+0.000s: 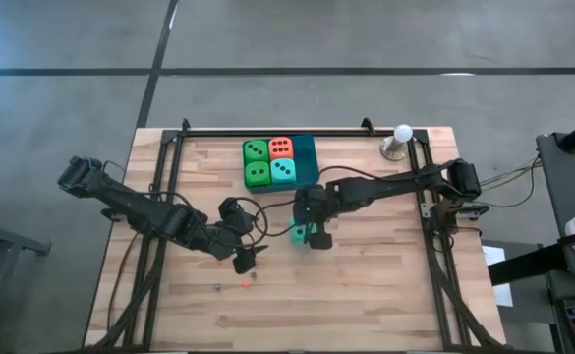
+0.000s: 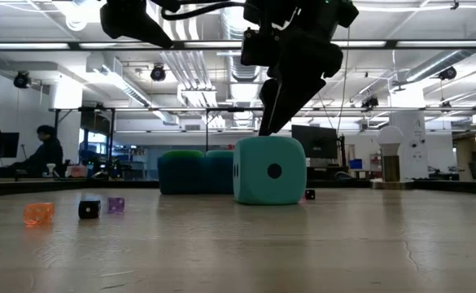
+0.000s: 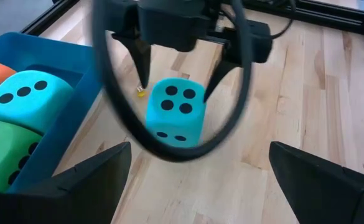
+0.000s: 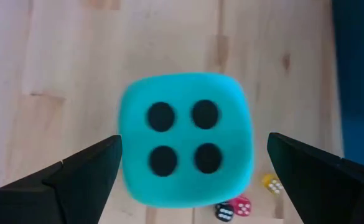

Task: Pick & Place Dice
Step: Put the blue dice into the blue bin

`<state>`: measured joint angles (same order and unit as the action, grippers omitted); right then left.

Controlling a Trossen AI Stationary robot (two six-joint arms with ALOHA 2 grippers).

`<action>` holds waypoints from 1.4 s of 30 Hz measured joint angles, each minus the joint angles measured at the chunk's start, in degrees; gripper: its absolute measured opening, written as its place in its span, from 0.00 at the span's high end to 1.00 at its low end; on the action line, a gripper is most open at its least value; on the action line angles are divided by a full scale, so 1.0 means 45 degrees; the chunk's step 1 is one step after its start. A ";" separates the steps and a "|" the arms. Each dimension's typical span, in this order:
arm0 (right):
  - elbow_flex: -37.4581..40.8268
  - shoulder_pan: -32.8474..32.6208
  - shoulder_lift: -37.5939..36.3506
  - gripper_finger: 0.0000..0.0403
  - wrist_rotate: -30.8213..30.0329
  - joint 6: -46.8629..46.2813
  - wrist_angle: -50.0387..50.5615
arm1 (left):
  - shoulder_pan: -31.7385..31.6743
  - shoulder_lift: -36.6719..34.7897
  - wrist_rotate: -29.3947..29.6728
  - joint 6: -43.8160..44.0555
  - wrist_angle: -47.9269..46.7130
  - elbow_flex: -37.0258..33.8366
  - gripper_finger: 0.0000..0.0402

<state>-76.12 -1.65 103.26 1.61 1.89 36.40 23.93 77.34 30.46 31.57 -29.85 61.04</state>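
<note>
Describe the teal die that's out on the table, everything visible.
The teal die is a soft-looking foam cube with rounded corners and dark round pips. It sits flat on the bare wooden table, outside the blue tray that holds the other four dice. Its top face shows four pips; a side face in the low view shows one. The right gripper hangs open directly above it, fingers spread to either side and clear of its top. Nothing else touches it; a few tiny dice lie nearby.

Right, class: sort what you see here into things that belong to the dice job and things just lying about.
Job:
teal die on the table
four dice in the tray
blue tray
right gripper, fingers open above the die

Lying about:
white ball on stand
tiny dice
left gripper, waiting
</note>
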 joint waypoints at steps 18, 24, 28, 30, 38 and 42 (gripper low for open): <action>0.0396 0.0049 0.0000 0.01 0.0098 -0.0141 -0.0303 | -0.0001 0.0000 0.0000 0.0000 0.0000 0.0000 0.05; 0.0806 0.0049 -0.0009 0.01 0.0102 -0.0178 -0.0852 | -0.0002 0.0000 0.0000 0.0000 0.0000 0.0005 0.05; 0.1093 0.0047 -0.0029 0.01 0.0179 -0.0379 -0.1290 | 0.0000 0.0000 0.0000 0.0000 0.0000 0.0002 0.05; 0.1107 0.0051 -0.0029 0.01 0.0305 -0.0371 -0.1304 | -0.0002 0.0000 0.0000 0.0000 0.0000 0.0000 0.05; 0.1088 0.0053 -0.0024 0.01 0.0369 -0.0223 -0.1272 | -0.0002 0.0000 -0.0002 -0.0002 0.0000 0.0003 0.04; 0.1093 0.0053 -0.0024 0.01 0.0374 -0.0194 -0.1259 | -0.0002 0.0000 0.0000 0.0000 0.0000 0.0004 0.04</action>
<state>-71.20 -1.41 103.15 3.29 1.02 30.74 23.92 77.34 30.46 31.57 -29.85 61.05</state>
